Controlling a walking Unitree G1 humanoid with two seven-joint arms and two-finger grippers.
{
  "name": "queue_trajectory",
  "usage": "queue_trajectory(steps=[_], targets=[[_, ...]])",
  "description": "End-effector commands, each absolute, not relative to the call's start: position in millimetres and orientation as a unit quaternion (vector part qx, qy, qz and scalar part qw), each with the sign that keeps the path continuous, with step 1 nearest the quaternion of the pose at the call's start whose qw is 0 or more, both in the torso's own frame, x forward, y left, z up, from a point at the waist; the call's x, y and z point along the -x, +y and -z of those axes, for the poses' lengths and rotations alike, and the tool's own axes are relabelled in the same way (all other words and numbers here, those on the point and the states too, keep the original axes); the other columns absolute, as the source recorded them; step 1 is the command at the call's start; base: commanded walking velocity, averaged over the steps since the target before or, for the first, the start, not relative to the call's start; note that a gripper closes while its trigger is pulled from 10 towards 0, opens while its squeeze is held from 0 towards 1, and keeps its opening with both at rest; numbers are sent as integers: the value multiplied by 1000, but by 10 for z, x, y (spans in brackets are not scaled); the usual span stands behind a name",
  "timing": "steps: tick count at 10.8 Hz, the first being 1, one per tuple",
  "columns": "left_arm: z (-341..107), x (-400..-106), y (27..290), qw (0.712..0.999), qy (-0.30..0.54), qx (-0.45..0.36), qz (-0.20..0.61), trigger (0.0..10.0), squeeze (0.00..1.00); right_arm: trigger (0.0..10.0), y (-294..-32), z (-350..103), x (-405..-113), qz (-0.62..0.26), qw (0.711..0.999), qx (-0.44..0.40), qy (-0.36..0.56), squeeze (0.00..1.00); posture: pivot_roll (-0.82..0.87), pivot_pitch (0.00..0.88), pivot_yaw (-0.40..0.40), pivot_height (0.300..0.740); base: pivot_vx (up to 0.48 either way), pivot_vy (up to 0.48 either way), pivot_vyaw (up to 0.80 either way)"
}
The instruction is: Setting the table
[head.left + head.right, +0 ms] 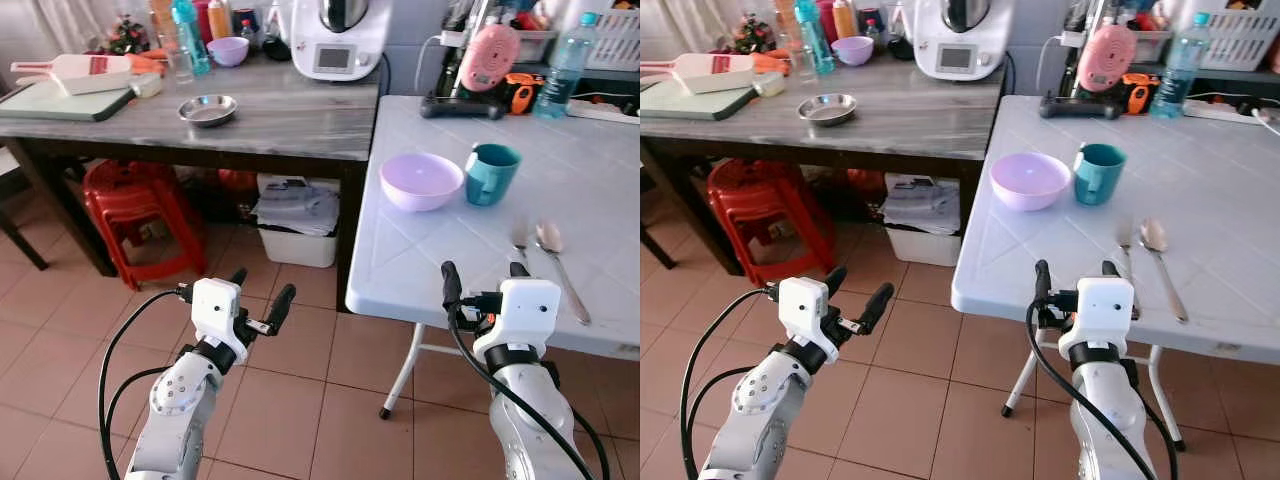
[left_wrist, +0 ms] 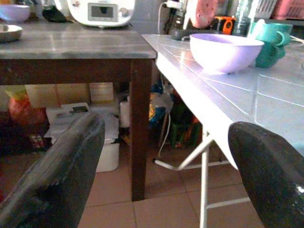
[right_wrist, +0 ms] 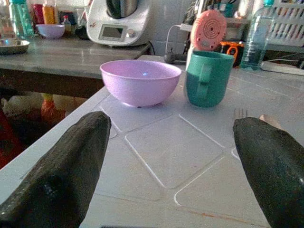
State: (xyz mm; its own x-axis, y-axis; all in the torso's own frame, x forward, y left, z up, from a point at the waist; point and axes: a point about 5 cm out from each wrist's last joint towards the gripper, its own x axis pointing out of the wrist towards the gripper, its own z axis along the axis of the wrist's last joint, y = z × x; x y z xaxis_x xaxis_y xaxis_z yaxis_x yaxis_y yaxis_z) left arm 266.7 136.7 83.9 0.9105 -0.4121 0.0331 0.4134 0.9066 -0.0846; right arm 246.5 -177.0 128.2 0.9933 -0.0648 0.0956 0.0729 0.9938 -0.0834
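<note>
On the white tiled table (image 1: pixel 600 170) stand a lilac bowl (image 1: pixel 421 181) and, right beside it, a teal mug (image 1: pixel 491 173). A fork (image 1: pixel 520 238) and a spoon (image 1: pixel 556 255) lie side by side nearer the front edge. My right gripper (image 1: pixel 481 270) is open, hovering at the table's front edge just short of the fork. My left gripper (image 1: pixel 261 290) is open over the tiled floor, left of the table's corner, with nothing between its fingers. The right wrist view looks across the tabletop at the bowl (image 3: pixel 140 81) and mug (image 3: pixel 208 77).
A dark wooden table (image 1: pixel 280 120) with a grey top stands to the left, bearing a metal dish (image 1: pixel 207 109), a cutting board, a white appliance (image 1: pixel 338 38) and bottles. Red stools (image 1: pixel 135 215) and a white bin (image 1: pixel 297 232) sit beneath it. A water bottle (image 1: pixel 563 68) stands far back.
</note>
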Motion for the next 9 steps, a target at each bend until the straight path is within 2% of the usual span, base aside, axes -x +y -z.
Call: queue_trajectory(steps=[1,7,8,9], targets=[[-883,-2664,1381,975,-14,43,217,10000,0,10000,-1755,-1334,-2478,30,997,43,-58,0,-6,22,49,740,247,0,0],[-959,-2668,1334,973,-25,51,226,10000,0,10000,-1744,-1393,-2502,23,996,57,-70,0,-7,22,47,740,276,0,0],[-961,-2662,1333,972,-25,51,227,10000,0,10000,-1702,-1438,-2504,0,990,114,-88,0,-9,25,50,740,304,0,0],[-962,-2661,1331,972,-25,51,228,10000,0,10000,-1690,-1446,-2506,-5,988,128,-92,0,-10,25,50,740,300,0,0]])
